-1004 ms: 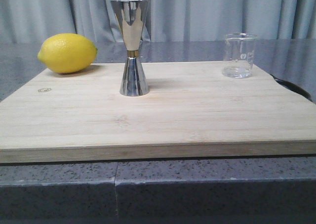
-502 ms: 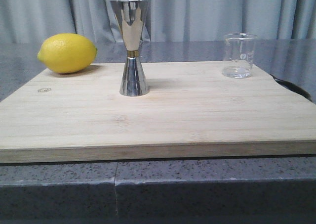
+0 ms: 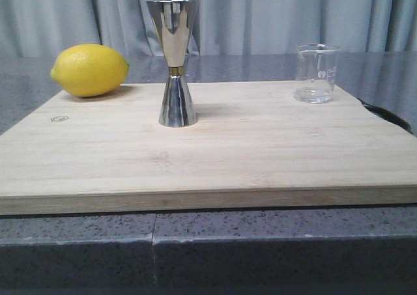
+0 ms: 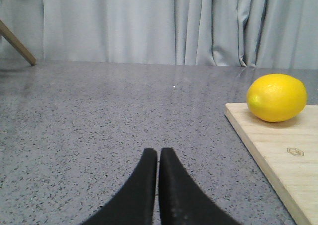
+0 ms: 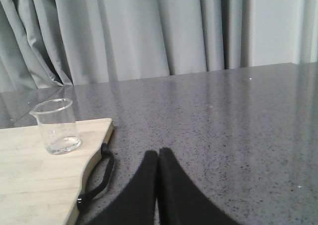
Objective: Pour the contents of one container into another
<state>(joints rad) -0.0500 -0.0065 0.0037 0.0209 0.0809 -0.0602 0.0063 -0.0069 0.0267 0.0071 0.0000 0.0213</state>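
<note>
I'm looking over a staged bar or kitchen prep spot, probably a test setup: a grey speckled stone worktop [image 3: 78, 243], a pale wooden cutting board [image 3: 215, 158] on it, a lemon [image 3: 89, 70], a steel jigger [image 3: 174, 60], a glass beaker [image 3: 316, 72], and grey curtains [image 3: 273, 15] closing off everything behind.

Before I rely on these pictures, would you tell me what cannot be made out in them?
- Liquid level in the beaker: the glass is clear in the front and right wrist views, so I cannot tell.
- Beaker's printed markings: too faint and small to read.
- Inside of the jigger: its rim sits at camera height in the front view.
- Both arms: outside the front view; only the shut left end effector and right end effector show.
</note>
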